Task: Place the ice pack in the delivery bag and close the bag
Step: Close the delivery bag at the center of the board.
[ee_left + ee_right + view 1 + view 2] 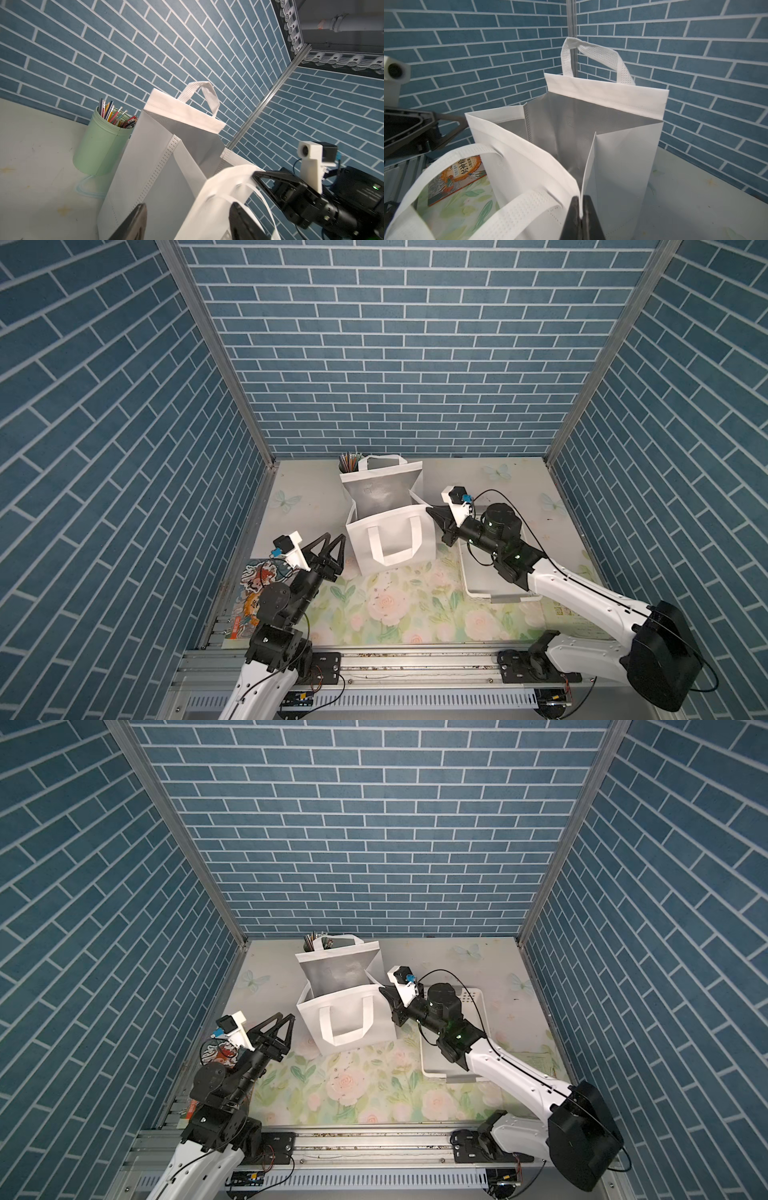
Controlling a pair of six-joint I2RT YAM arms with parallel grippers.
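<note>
On the bench, in both top views: a floral mat covers the near part of the bench; farther back the surface is pale with faint butterflies.
Room: blue brick-pattern walls on three sides, metal posts at the back corners, a metal rail along the near edge.
Bag: the delivery bag stands upright at mid-bench, mouth open, silver lining showing, its near handle hanging down the front panel.
Pack: the ice pack cannot be made out in any view.
Edges: a pencil cup just behind the bag; a white basket just to its right, under the right arm; a book at the left edge, under the left arm.
Open room: bare mat in front of the bag, bare bench at back right.
Left arm: the left pincer sits just beside the bag's left edge, jaws apart, nothing held.
Right arm: the right pincer meets the bag's upper right corner.
Left wrist view: the two dark fingers stand wide apart with the bag's near corner and handle showing between them; contact cannot be told. The green cup stands against the bag's far side.
Right wrist view: the right pincer is clamped tight on the bag's rim at a corner seam. The foil interior looks open down the middle; its floor is hidden.
</note>
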